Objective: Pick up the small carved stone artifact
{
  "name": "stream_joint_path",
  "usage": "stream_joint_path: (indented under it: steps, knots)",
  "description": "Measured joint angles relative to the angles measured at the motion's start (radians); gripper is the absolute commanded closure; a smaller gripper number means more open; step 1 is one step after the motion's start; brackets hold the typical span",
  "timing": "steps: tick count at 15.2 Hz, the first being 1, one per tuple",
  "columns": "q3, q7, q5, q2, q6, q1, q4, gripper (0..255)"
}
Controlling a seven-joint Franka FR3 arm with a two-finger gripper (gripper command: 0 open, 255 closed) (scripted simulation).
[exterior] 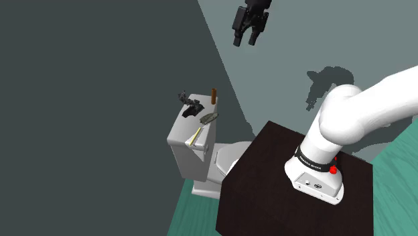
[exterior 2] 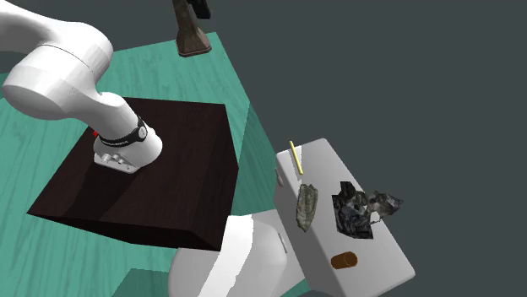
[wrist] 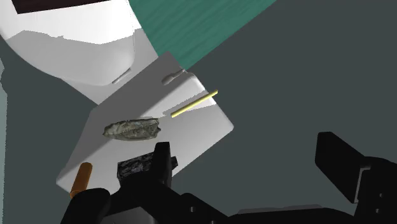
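The small carved stone artifact (exterior: 210, 118) (exterior 2: 306, 207) (wrist: 132, 129) is a mottled grey-green, elongated lump. It lies flat on the white toilet tank lid (exterior: 182, 126) (exterior 2: 378, 257) (wrist: 188, 130), between a thin yellow stick (wrist: 194, 104) and a dark crumpled object (wrist: 135, 167). My black gripper (exterior: 248, 25) (wrist: 251, 162) hangs high above the toilet, open, with nothing between its fingers. In the wrist view the stone sits beyond the left fingertip (wrist: 163, 158), well apart from it.
A brown cylinder (exterior: 214, 96) (exterior 2: 344, 261) (wrist: 81, 180) stands at the lid's end past the dark crumpled object (exterior: 191, 102) (exterior 2: 359, 211). The yellow stick (exterior: 195, 138) (exterior 2: 295, 158) lies at the other end. The dark stand (exterior: 268, 181) (exterior 2: 160, 186) sits beside the toilet bowl (exterior: 224, 161); grey walls back the tank.
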Motion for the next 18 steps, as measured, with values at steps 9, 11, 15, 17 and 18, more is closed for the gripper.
stream_joint_path:
  steps: [9,11,15,17,18]
  knots:
    - [-0.123,-0.291,-0.057,0.051,0.182,0.032,-0.161,0]
    - [-0.158,-0.373,-0.070,0.082,0.239,0.042,-0.195,0]
    - [-0.235,-0.547,-0.091,0.175,0.342,0.065,-0.221,0]
    - [-0.270,-0.631,-0.093,0.234,0.405,0.081,-0.234,0]
    - [-0.288,-0.675,-0.094,0.258,0.430,0.087,-0.239,0]
